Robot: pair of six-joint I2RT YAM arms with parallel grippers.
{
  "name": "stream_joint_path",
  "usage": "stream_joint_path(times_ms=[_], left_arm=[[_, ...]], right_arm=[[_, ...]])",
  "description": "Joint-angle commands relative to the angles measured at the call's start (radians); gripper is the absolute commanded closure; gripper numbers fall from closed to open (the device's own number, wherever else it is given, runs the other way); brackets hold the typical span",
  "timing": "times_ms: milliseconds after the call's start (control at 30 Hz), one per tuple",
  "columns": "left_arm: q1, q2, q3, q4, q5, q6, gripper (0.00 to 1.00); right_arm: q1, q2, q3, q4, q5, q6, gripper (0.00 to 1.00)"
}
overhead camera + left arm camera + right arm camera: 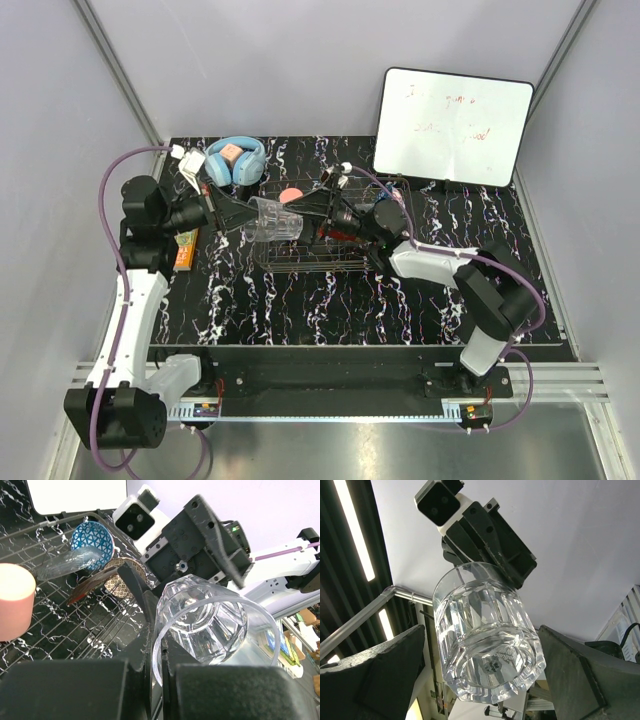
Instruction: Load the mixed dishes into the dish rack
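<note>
Left hand [157,680] was pressed together on the rim of the glass tumbler [205,625], holding it on its side in the air. Right hand [480,670], facing it, stood spread, one finger on either side of the tumbler's base. Below both hands lay the wire rack [300,255] on the bench [300,310], a pink cup [15,605] and a blue bowl [91,539] resting on its grid.

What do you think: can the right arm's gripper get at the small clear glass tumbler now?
Probably yes: the open right gripper straddles the clear glass tumbler with nothing between. The left gripper, shut on its rim, must let go.
</note>
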Motion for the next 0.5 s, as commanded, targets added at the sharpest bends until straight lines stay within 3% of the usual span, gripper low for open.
stream_joint_path(times_ms=[0, 267, 300, 333, 400, 467], left_arm=[[0.002, -0.002, -0.01, 0.041, 0.028, 0.018, 1.0], [0.0, -0.002, -0.006, -0.069, 0.0, 0.147, 1.0], [0.0, -0.005, -0.007, -0.098, -0.004, 0.162, 1.0], [0.002, -0.005, -0.006, -0.112, -0.011, 0.191, 1.0], [0.0, -0.006, -0.013, -0.14, -0.015, 0.211, 1.0], [0.0, -0.01, -0.018, -0.15, -0.023, 0.237, 1.0]], right_arm=[[0.024, 0.019, 0.07, 0.111, 0.002, 0.043, 0.0], [0.028, 0.036, 0.07, 0.165, 0.008, 0.065, 0.02], [0.028, 0.036, 0.07, 0.167, 0.005, 0.061, 0.06], [0.028, 0.035, 0.07, 0.167, 0.004, 0.061, 0.18], [0.028, 0.03, 0.065, 0.167, 0.005, 0.06, 0.31], [0.028, 0.027, 0.064, 0.159, 0.005, 0.061, 0.53]])
